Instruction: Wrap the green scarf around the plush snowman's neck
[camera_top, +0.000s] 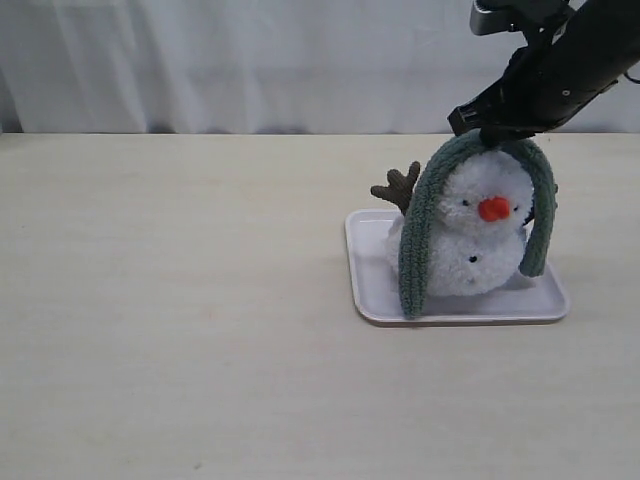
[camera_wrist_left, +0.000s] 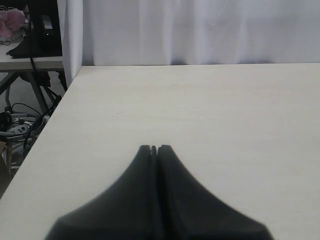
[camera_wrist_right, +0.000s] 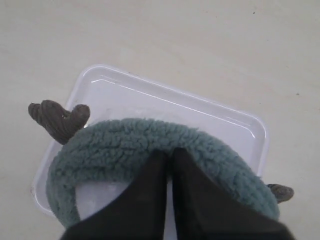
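The plush snowman (camera_top: 478, 255) stands on a white tray (camera_top: 460, 312). The green scarf (camera_top: 415, 240) arches over the top of its head, with one end down each side; the neck (camera_top: 462, 234) is bare. My right gripper (camera_top: 490, 132) sits right on top of the arch. In the right wrist view the right gripper (camera_wrist_right: 170, 152) is shut, its tips pinched into the middle of the scarf (camera_wrist_right: 115, 145). A brown twig arm (camera_wrist_right: 57, 117) sticks out beside the scarf. My left gripper (camera_wrist_left: 154, 148) is shut and holds nothing, over bare table.
The tray's rim (camera_wrist_right: 150, 92) surrounds the snowman closely. The pale table (camera_top: 180, 300) stretches left of the tray. A white curtain (camera_top: 250, 60) hangs behind the table. The table's side edge (camera_wrist_left: 60, 110) and cables below show in the left wrist view.
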